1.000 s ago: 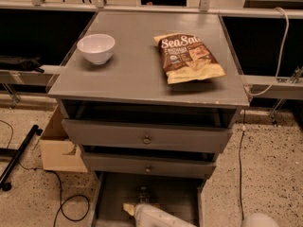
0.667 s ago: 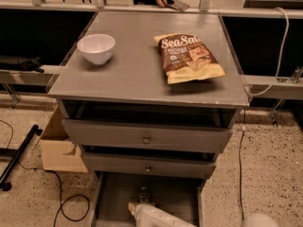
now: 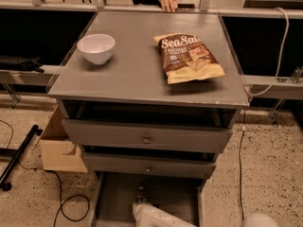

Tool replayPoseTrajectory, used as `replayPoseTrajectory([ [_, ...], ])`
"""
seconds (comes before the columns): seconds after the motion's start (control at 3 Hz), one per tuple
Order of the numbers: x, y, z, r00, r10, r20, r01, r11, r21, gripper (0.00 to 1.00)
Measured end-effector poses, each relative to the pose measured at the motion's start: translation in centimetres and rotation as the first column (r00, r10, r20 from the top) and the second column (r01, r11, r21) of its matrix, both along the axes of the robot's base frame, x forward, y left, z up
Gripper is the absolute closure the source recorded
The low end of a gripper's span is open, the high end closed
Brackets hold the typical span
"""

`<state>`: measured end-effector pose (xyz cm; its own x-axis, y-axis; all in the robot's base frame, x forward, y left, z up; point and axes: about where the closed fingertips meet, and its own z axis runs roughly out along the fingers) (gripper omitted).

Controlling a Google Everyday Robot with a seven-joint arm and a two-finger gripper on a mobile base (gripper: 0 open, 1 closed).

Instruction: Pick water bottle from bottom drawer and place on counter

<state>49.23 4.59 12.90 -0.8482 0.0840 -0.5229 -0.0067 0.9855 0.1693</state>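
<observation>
On counter [image 3: 137, 77], "Sea Salt" chip bag [image 3: 189, 58], gripper [image 3: 140, 197] in bottom drawer [image 3: 173, 195]

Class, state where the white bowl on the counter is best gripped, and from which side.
Probably pinch the white bowl by its rim from above: it stands upright, mouth open, on the counter. The tool is low over the bottom drawer.
</observation>
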Motion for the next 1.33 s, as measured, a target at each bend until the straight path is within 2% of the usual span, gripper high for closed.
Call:
replayPoseTrajectory([
  [0.33,0.0,0.0,0.0,1.0000,0.000,0.000,0.000,1.000,0.000,0.94],
  [0.67,0.0,0.0,0.0,1.0000,0.000,0.000,0.000,1.000,0.000,1.00],
  [1.0,0.2,-0.6,1.0,0.9998,-0.008,0.017,0.008,1.000,-0.017,1.00],
  [1.33,0.5,-1.7,3.3,0.9983,-0.016,0.055,0.019,0.999,-0.045,1.00],
])
